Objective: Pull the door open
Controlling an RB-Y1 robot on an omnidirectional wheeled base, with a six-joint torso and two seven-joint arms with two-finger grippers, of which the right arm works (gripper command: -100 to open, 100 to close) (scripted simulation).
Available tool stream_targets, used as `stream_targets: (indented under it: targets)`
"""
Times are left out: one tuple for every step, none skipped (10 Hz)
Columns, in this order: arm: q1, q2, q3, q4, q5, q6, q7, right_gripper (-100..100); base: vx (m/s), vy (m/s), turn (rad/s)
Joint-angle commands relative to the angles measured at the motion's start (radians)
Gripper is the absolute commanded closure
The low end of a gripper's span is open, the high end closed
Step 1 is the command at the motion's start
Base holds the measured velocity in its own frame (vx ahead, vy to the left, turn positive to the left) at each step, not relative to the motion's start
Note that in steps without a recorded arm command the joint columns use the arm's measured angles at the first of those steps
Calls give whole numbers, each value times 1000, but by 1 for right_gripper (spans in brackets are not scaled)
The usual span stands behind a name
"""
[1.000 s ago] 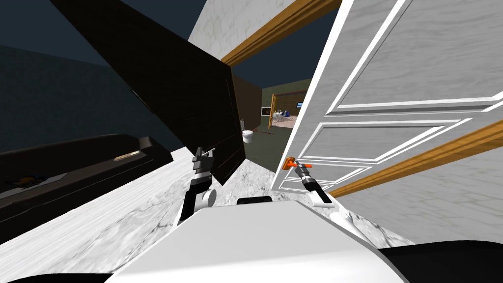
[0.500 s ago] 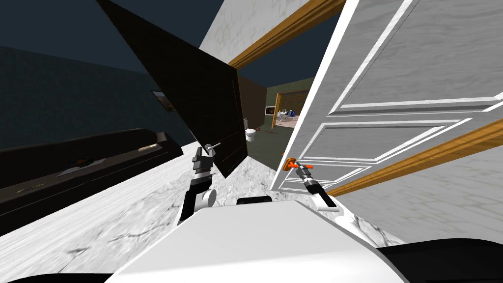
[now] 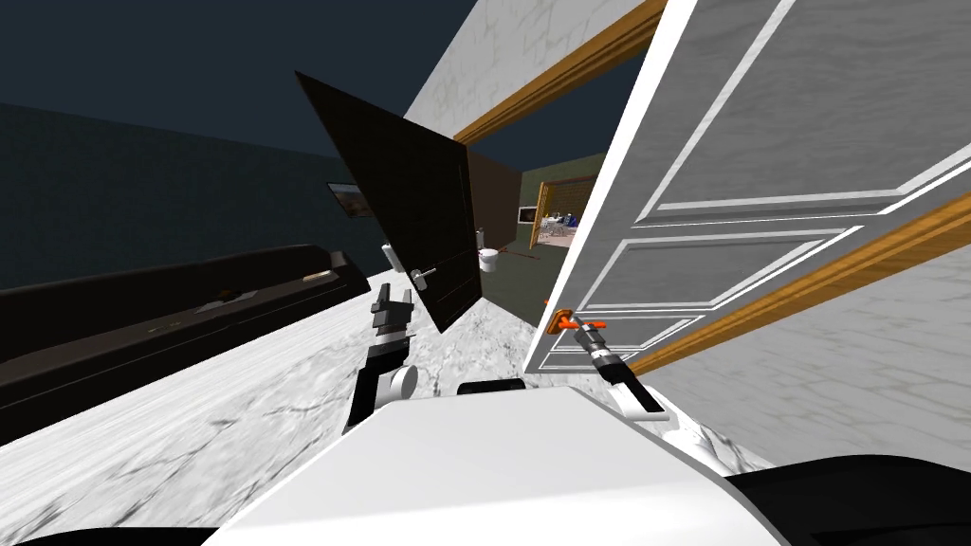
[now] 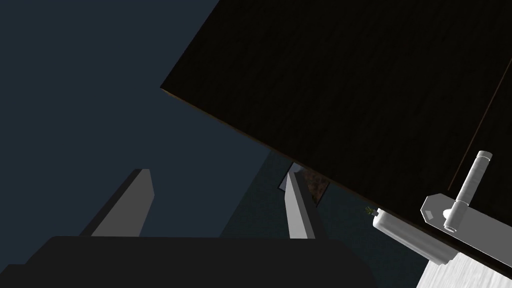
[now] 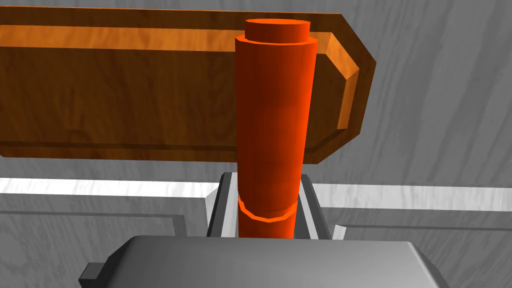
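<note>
A white panelled door stands ajar at my right, in a wooden frame. Near its free edge is an orange lever handle on a brown plate. My right gripper is shut on that handle. In the right wrist view the orange bar rises between the two fingers, which press its sides. My left gripper hangs open and holds nothing. It is just below and left of a dark door's silver handle.
The dark door juts out ahead on my left, close to the left arm. A long dark cabinet runs along the left side. Through the gap between the doors I see a toilet. The floor is pale marble.
The whole head view has shifted, so I have moved: the dark door and cabinet look smaller and further right. The right gripper has kept its hold on the orange handle.
</note>
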Motion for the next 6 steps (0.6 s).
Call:
stream_targets:
  targets:
    - [7, -12, 6, 3, 0, -16, -9, 100, -117, -33, 114]
    - [11, -19, 10, 5, 0, -26, -14, 100, -212, -45, 172]
    - [16, -27, 14, 7, 0, -37, -19, 100, -226, -53, 153]
    - [21, -35, 18, 10, -1, -49, -26, 100, -206, -80, 144]
    - [26, -44, 23, 12, -1, -61, -32, 100, -221, -89, 152]
    - [31, -53, 27, 15, -1, -73, -38, 100, -195, -73, 159]
